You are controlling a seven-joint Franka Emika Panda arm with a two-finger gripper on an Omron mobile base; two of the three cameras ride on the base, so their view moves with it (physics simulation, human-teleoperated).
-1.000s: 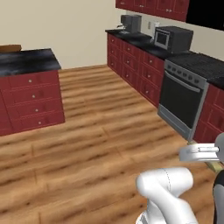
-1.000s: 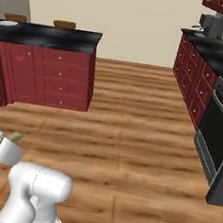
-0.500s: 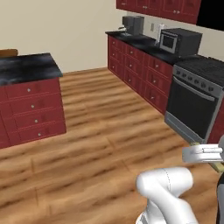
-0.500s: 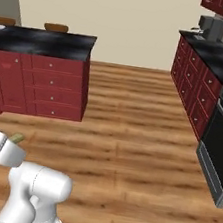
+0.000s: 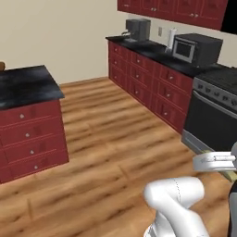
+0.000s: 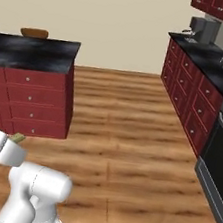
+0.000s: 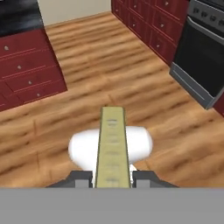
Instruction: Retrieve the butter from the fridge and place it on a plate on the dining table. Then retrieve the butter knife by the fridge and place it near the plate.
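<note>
Carrying the butter point(image 7: 113, 148) clamped between the gripper point(image 7: 113, 178); ahead, probably the dining table point(image 5: 28, 83), where a plate must be found

I saw open wooden floor point(image 5: 115, 139) through mid-frame; the dining table point(image 5: 28, 88) blocked the left, red cabinets point(image 5: 152, 78) and oven point(image 5: 210, 120) the right.

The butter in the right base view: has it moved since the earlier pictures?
Yes. Held in the shut end effector, the butter rides with the driving base closer to the dining table, which has grown larger.
</note>
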